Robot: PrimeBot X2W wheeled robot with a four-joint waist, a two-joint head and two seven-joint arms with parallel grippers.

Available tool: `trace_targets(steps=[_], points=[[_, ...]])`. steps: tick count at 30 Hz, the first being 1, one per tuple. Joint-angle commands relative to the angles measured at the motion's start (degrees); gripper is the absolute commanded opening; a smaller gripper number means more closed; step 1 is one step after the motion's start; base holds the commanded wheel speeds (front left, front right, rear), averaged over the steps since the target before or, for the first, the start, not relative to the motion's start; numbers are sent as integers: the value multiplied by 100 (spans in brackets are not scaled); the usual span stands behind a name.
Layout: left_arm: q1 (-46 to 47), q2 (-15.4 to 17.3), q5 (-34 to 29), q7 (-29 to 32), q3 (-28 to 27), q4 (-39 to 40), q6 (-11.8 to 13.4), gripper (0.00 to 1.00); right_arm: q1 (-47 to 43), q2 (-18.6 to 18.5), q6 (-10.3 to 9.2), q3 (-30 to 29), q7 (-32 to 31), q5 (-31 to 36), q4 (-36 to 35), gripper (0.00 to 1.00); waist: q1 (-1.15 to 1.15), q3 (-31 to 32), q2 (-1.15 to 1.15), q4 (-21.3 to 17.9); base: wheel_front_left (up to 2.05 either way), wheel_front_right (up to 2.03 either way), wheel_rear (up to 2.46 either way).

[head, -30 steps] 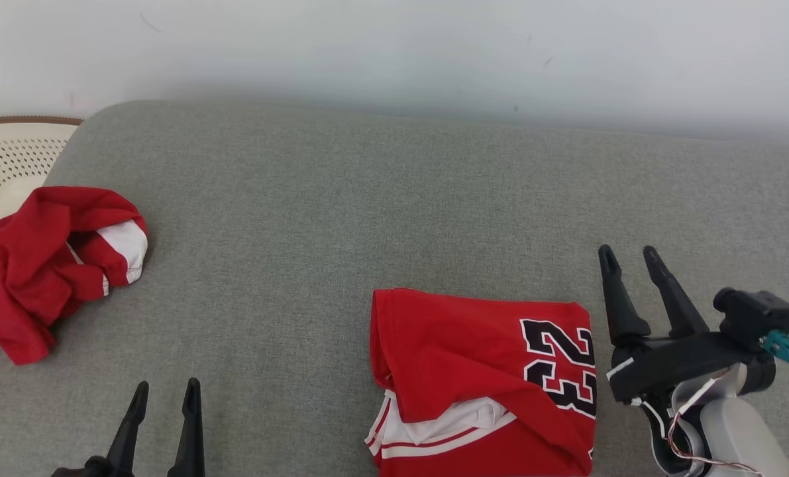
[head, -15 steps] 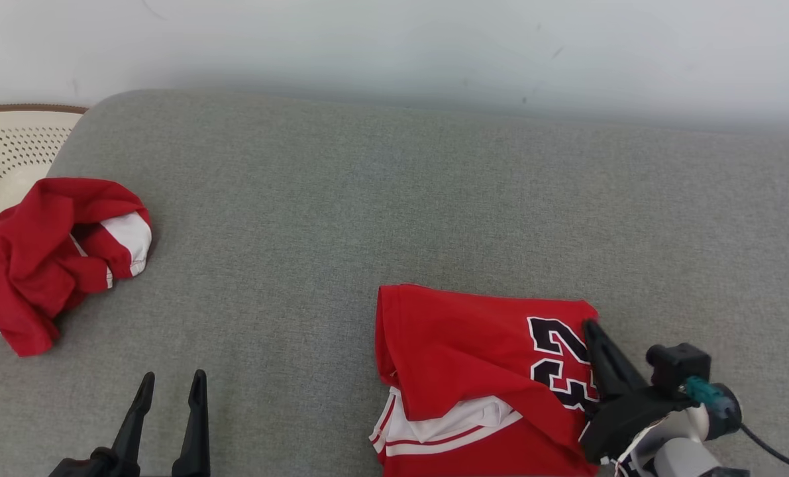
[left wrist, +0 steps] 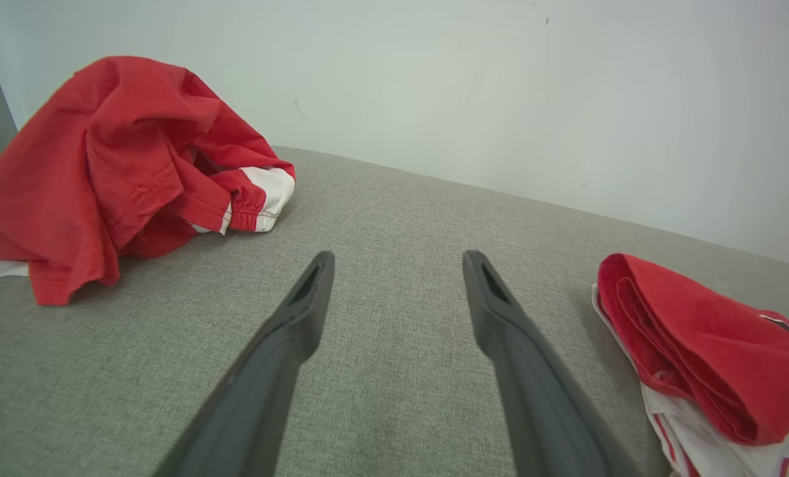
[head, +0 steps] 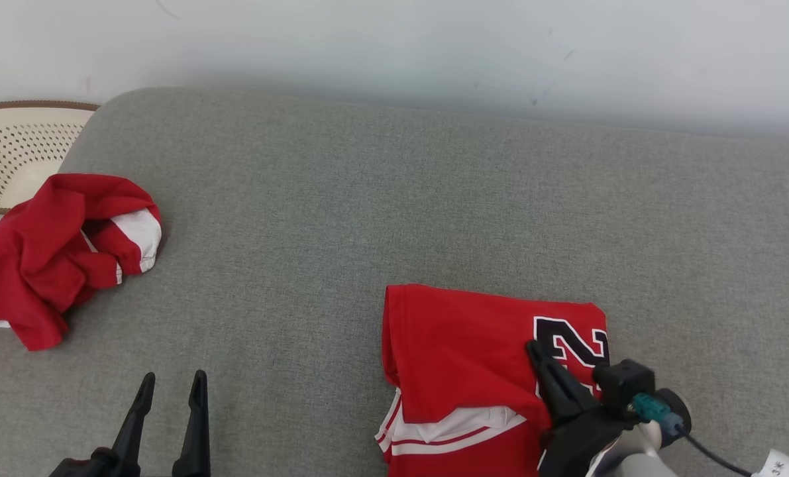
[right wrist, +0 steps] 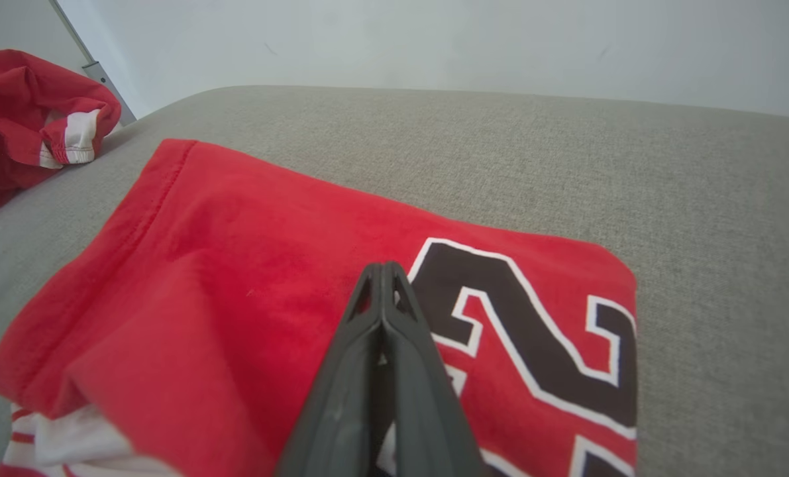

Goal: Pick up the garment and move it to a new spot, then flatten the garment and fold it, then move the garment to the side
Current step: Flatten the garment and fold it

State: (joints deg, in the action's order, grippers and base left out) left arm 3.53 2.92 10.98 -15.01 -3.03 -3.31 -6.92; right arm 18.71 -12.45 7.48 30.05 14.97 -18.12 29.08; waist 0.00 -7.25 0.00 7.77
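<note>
Now folded, the red jersey [head: 460,344] lies at the near right of the grey cushion [head: 368,199], with the right gripper [right wrist: 382,270], fingers pressed shut, over its numeral and the left gripper [left wrist: 397,258] spread open; sliding it aside probably needs low, even pressure to preserve the folds.

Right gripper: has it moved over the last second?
Yes. The right gripper has swung left, from the grey cushion right of the folded jersey onto it, tip by the black number, and has shut.

The folded jersey [right wrist: 235,265] runs off the bottom edge; the right end effector [right wrist: 382,271] over it hides part of its black number [right wrist: 500,291].
</note>
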Motion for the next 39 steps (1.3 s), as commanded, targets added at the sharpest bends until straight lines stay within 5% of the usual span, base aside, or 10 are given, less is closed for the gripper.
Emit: trace_targets(steps=[1, 25, 31, 39], points=[[2, -1, -8, -23, -5, -7, 1, 100, -107, 13, 3, 100, 29, -41, -43, 0, 0, 9, 0, 7, 0, 0, 0], [17, -1, 80, -23, 26, -72, 34, 100, -99, 404, 3, 2026, 30, -781, 64, 0, 0, 55, 0, 121, 0, 0, 0], [-39, -1, 94, -23, -13, -48, 53, 100, -94, 249, 3, 1737, 30, -805, -459, 0, 0, 77, 0, 102, 0, 0, 0], [-104, -2, 95, -23, -65, 10, 77, 100, -304, 83, 3, 525, 30, -451, -1327, 0, 0, 82, 0, -9, 0, 0, 0]])
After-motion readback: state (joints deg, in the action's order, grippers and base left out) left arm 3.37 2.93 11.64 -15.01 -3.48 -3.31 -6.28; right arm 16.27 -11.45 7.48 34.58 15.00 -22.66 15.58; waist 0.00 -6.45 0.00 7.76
